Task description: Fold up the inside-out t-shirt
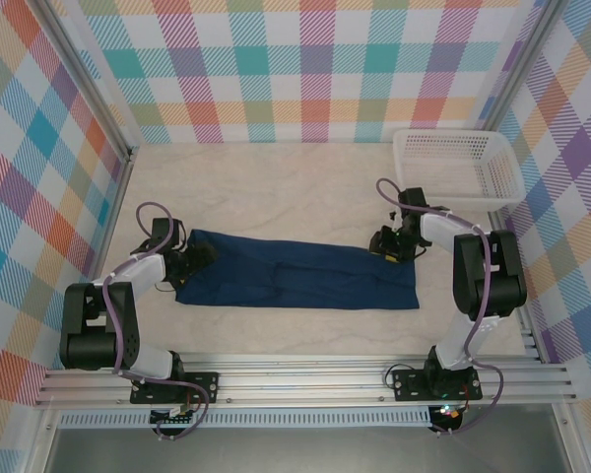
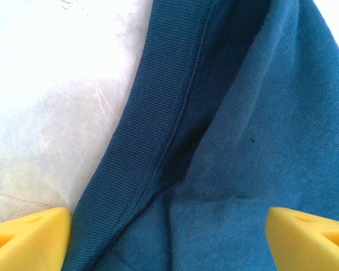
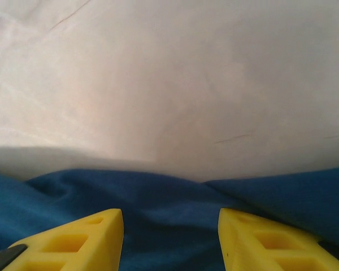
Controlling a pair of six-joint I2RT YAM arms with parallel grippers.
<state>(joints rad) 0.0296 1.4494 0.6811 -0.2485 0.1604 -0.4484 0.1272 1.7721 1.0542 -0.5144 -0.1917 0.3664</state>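
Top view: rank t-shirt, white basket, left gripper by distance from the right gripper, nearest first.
1. t-shirt: its right end lies right at the right gripper.
2. white basket: farther back and to the right, in the far right corner.
3. left gripper: across the table, at the shirt's left end.

Bright, even light, faint shadows, glare on tabletop [image 2: 51, 96], soft right-wrist focus.

The t-shirt [image 1: 295, 271] lies flat mid tabletop [image 1: 276, 192], stretched L-R, just beyond the arm bases. L pincer [image 1: 199, 254] over its L end; R pincer [image 1: 384, 246] at its far-R corner. A basket [image 1: 458, 163] sits far R on the tabletop, behind R pincer, apart from the t-shirt.
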